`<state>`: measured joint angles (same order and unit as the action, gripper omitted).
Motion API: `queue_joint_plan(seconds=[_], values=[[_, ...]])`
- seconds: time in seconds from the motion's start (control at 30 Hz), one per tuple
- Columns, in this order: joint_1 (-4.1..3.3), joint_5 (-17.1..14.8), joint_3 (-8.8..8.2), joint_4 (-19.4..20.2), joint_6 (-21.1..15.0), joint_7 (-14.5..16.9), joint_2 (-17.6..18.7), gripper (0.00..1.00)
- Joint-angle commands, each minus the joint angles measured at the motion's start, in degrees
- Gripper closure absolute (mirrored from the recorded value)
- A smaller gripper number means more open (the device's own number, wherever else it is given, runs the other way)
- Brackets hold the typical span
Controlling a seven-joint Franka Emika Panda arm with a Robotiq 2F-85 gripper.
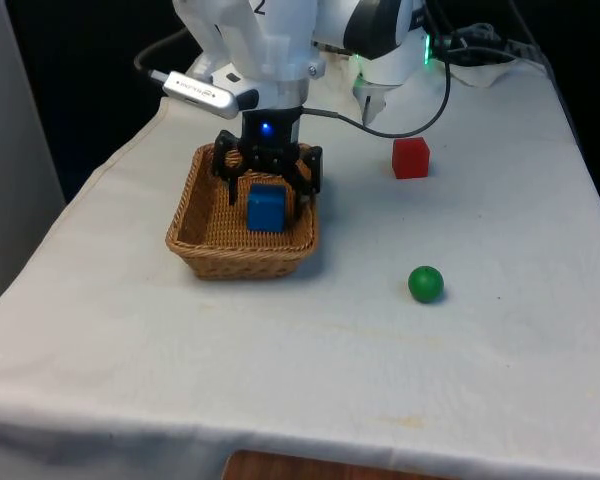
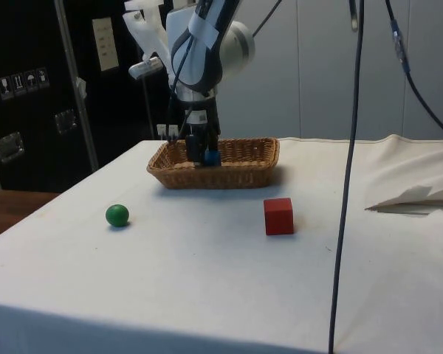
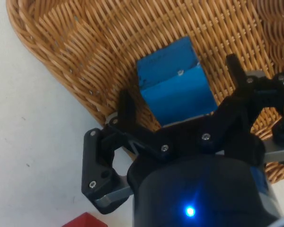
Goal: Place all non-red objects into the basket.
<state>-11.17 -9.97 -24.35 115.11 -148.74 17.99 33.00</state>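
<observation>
Front view: the black gripper (image 1: 267, 178) hangs over the wicker basket (image 1: 195, 235) in the upper left of the frame, with the blue cube (image 1: 265, 207) inside the basket, low between the spread fingers. Wrist view: the fingers (image 3: 126, 109) stand wide apart on either side of the blue cube (image 3: 175, 87), with a gap on each side; the cube rests tilted on the basket weave (image 3: 85, 42), so the claw grips nothing. Front view, right half: the green ball (image 1: 426, 283) lies on the white cloth (image 1: 500, 370), well apart from the basket. The red cube (image 1: 411, 158) sits further up, also on the cloth.

Side view: the gripper (image 2: 200, 144) reaches into the basket (image 2: 240, 171); the green ball (image 2: 117, 215) lies lower left, the red cube (image 2: 278, 216) near centre.
</observation>
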Motion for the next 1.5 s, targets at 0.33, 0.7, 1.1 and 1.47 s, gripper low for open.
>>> queue_joint_plan(seconds=[0.33,0.7,1.1,1.47], values=[[-0.52,0.6,-0.8,0.3,1.3,-0.3,-1.7,0.0],[-0.74,2.0,-1.55,0.1,5.9,-0.7,-5.9,0.0],[-1.09,1.4,-0.69,0.1,7.6,-1.7,-7.6,0.0],[-2.58,1.8,0.4,0.1,8.6,-4.4,-9.1,0.0]])
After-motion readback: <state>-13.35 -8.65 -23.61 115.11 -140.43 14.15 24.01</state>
